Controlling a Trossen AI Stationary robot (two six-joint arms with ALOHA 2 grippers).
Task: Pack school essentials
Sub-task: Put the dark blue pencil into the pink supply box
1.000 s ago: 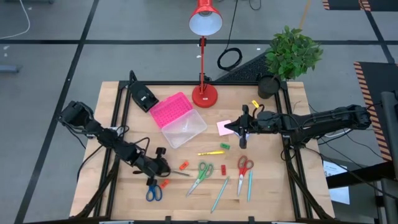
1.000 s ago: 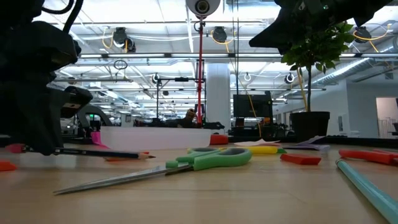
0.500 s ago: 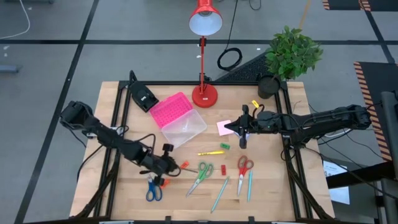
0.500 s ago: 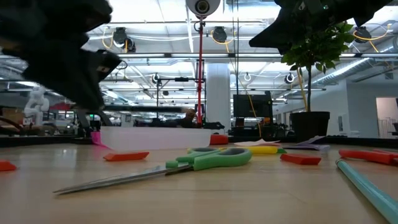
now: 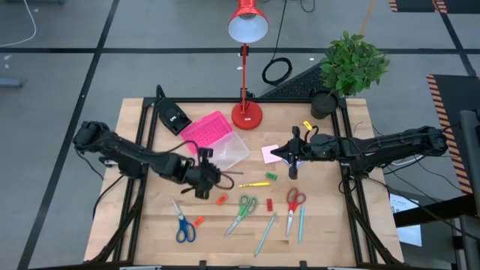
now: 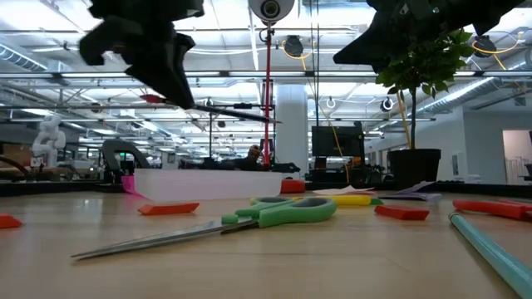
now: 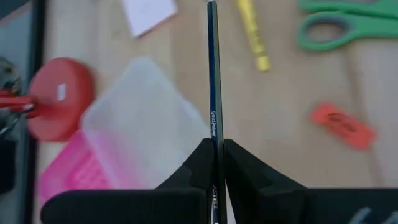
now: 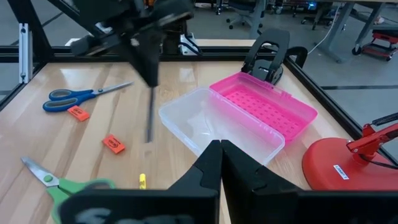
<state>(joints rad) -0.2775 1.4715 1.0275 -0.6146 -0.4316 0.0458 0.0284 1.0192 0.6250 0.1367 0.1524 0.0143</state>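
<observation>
pencil (image 7: 214,93) pinched tight in my left hand (image 5: 204,180), lifted off the bench (image 5: 330,240) beside the open clear box (image 5: 223,154). box looks empty; scissors (image 5: 244,211), erasers (image 5: 222,199), yellow pen (image 5: 255,184) unpacked. right hand (image 5: 293,155) closed, empty, waiting near pink sticky pad (image 5: 271,154). lamp (image 5: 246,114) beyond, clear of path.

On the wooden worktop (image 5: 150,225), the clear plastic box with its pink lid (image 5: 215,144) lies open in front of the red desk lamp (image 5: 246,112), right of the black wedge-shaped device (image 5: 172,116). The left claw (image 5: 212,177) hangs just before the box, raising a thin dark pencil (image 7: 214,93) above the surface. The blue-handled scissors (image 5: 182,225) lie nearer the front edge.
</observation>
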